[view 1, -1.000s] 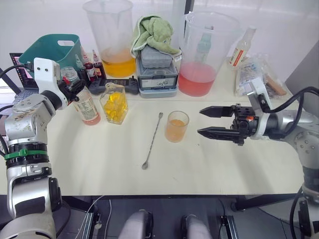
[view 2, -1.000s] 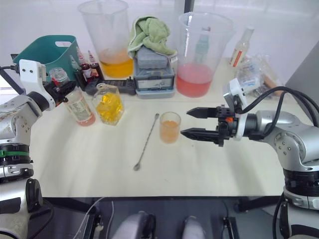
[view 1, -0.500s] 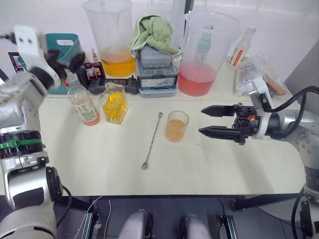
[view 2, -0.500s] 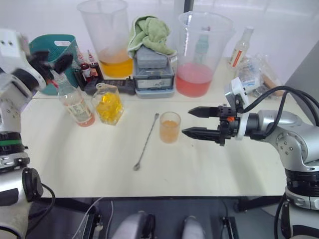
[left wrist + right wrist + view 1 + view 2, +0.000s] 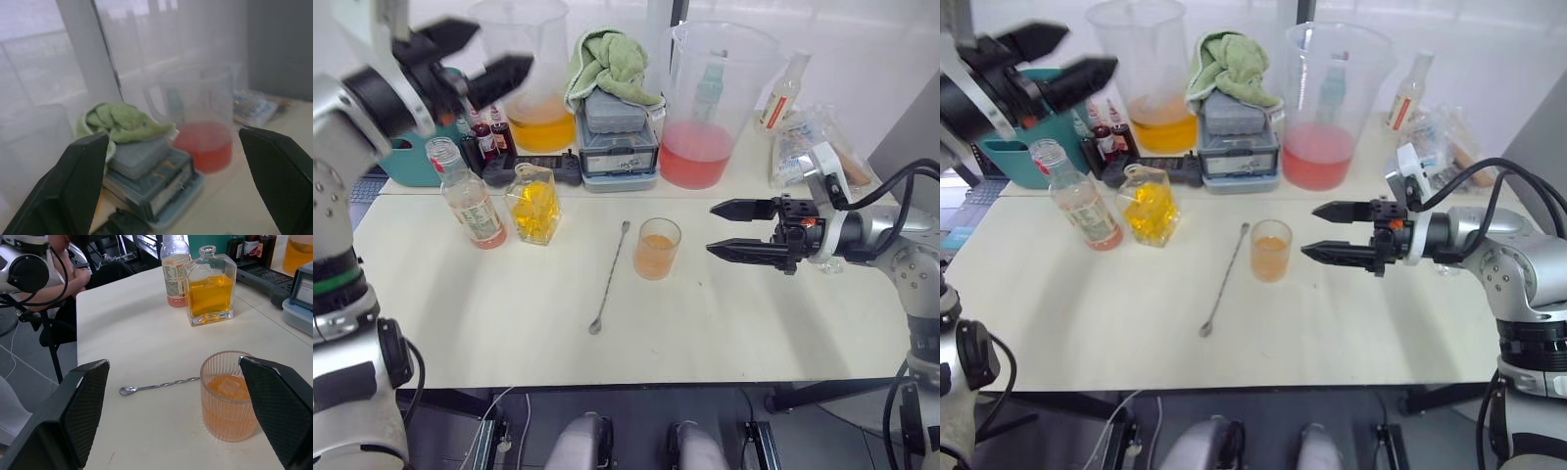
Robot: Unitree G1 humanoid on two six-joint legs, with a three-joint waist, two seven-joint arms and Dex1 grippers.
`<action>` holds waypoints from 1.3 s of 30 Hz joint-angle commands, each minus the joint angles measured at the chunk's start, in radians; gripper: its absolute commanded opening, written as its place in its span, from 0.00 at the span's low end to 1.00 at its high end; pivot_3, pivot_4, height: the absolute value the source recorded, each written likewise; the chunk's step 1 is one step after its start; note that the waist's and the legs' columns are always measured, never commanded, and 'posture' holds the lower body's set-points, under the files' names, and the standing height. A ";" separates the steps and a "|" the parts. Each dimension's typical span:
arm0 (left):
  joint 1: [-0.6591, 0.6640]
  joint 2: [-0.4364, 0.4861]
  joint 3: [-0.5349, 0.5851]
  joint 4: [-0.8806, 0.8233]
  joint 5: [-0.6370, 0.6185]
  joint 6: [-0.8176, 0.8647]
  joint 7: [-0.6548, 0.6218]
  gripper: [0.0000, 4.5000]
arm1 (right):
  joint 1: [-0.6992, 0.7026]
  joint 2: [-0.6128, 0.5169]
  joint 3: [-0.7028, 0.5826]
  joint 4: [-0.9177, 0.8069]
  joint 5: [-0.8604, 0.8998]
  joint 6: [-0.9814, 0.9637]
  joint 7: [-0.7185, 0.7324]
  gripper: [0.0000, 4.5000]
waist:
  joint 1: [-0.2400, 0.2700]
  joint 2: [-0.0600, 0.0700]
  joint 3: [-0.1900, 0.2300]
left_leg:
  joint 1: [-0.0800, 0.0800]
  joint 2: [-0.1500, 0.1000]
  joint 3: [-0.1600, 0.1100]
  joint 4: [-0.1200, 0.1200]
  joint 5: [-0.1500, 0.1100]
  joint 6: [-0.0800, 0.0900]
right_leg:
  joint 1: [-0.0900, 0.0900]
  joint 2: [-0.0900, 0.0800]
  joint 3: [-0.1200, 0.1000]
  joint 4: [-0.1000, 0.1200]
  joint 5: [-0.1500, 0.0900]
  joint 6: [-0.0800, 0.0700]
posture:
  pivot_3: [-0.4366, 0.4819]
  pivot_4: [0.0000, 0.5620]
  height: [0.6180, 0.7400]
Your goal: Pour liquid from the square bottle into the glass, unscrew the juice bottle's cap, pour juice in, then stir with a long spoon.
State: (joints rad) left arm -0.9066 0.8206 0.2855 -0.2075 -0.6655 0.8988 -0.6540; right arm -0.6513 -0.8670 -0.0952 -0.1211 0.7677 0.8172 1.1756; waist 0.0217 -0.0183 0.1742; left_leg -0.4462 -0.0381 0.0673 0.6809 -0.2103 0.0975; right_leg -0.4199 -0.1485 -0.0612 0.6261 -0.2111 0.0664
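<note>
While both arms are off the work surface, the cream matte desk carries the task items in a loose row. Glass: clear ribbed tumbler, upright near the desk's centre, roughly half full of orange liquid with an ice cube visible in the right wrist view. Long spoon: thin twisted metal stem lying flat just left of the glass, not touching it; long axis runs near-to-far, the small bowl at the near end and the stem end pointing toward the grey stacked boxes at the back. Square bottle: faceted clear glass with a short neck, upright, holding yellow liquid, left of the spoon. Juice bottle: round clear plastic, labelled, upright, neck uncapped, a pinkish remainder at its base; it stands just left of the square bottle. Left gripper: raised high above the back-left of the desk, black fingers spread apart, holding nothing that can be seen. Right gripper: hovering right of the glass, fingers apart and pointing horizontally toward it, not touching. Crumpled green cloth sits on the grey boxes.
</note>
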 commanded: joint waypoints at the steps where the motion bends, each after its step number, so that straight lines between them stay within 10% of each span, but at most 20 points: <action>1: 0.122 -0.030 0.051 -0.131 -0.047 0.025 0.043 0.99 | 0.042 -0.039 -0.028 0.016 -0.037 -0.047 0.022 1.00 | -0.001 0.000 0.000 | 0.000 0.000 0.000 0.000 0.000 0.000 | 0.000 0.000 0.000 0.000 0.000 0.000 | 0.48 0.27 1.00; 19: 0.826 -0.067 0.018 -0.281 0.080 -0.265 -0.063 0.99 | 0.322 -0.062 -0.200 0.074 -0.122 -0.243 0.028 1.00 | 0.006 0.002 -0.001 | 0.002 0.001 0.002 -0.002 -0.004 -0.007 | 0.000 -0.001 0.003 -0.004 -0.001 -0.001 | 0.48 0.27 1.00; 29: 0.961 -0.142 0.042 -0.218 0.092 -0.382 -0.092 0.99 | 0.608 -0.078 -0.383 0.051 -0.140 -0.321 0.074 1.00 | 0.022 0.004 -0.003 | 0.004 0.003 0.002 -0.002 -0.006 -0.006 | 0.001 -0.001 0.003 -0.011 0.000 -0.001 | 0.48 0.27 1.00; 39: 0.847 -0.259 -0.183 -0.292 0.163 -0.323 0.056 0.99 | 0.720 -0.046 -0.458 -0.108 -0.092 -0.296 -0.001 1.00 | 0.027 0.008 -0.005 | 0.004 0.003 0.002 -0.002 -0.010 0.001 | 0.002 -0.002 0.004 -0.013 0.000 -0.001 | 0.48 0.27 1.00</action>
State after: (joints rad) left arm -0.0410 0.5726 0.1443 -0.4494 -0.5215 0.5628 -0.6390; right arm 0.0660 -0.9120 -0.5177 -0.1723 0.6431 0.5173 1.1931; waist 0.0487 -0.0104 0.1690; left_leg -0.4417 -0.0347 0.0696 0.6793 -0.2204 0.0984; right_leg -0.4176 -0.1502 -0.0567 0.6128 -0.2112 0.0658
